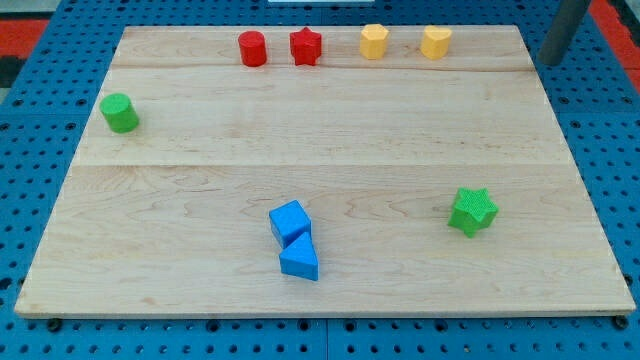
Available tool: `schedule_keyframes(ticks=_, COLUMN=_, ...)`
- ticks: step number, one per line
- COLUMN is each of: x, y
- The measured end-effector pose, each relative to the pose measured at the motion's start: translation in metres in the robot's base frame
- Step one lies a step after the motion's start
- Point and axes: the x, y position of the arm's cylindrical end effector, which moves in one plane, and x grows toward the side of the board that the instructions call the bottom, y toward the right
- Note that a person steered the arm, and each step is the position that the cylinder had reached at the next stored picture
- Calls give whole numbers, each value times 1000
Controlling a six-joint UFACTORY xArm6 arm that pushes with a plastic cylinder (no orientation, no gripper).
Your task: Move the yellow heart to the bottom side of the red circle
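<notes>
Sitting near the board's far edge, toward one o'clock from the board's centre, the yellow heart (435,42) is the last block on the view's right in a row of four. Just at its nine o'clock, apart from it, stands a second yellow block (373,41), which looks hexagonal, though its outline is too small to be sure. Further along at nine o'clock comes the red star (306,47), and just beside that the red circle (252,48), a short cylinder that ends the row on the view's left. Bare wood lies at the circle's six o'clock.

My tip (549,62) shows at the heart's three o'clock, well apart from it, at the wooden board's (330,150) upper right corner, touching no block; the rod is bare and carries nothing.

Around nine o'clock on the board a green cylinder (119,113) stands alone. Toward four o'clock sits a green star (472,211). At six o'clock a blue cube (290,221) touches a blue triangle (299,260) directly below it. A blue pegboard (30,60) surrounds the board.
</notes>
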Motion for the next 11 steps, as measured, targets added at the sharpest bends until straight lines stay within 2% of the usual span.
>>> schedule_keyframes(ticks=1, x=-37, y=9)
schedule_keyframes(ticks=2, x=-55, y=-39)
schedule_keyframes(ticks=3, x=-55, y=-103)
schedule_keyframes(ticks=4, x=-40, y=-120)
schedule_keyframes(ticks=5, x=-5, y=-183)
schedule_keyframes(ticks=6, x=-20, y=-142)
schedule_keyframes(ticks=7, x=-28, y=-151)
schedule_keyframes(ticks=9, x=-40, y=-192)
schedule_keyframes(ticks=11, x=-3, y=-263)
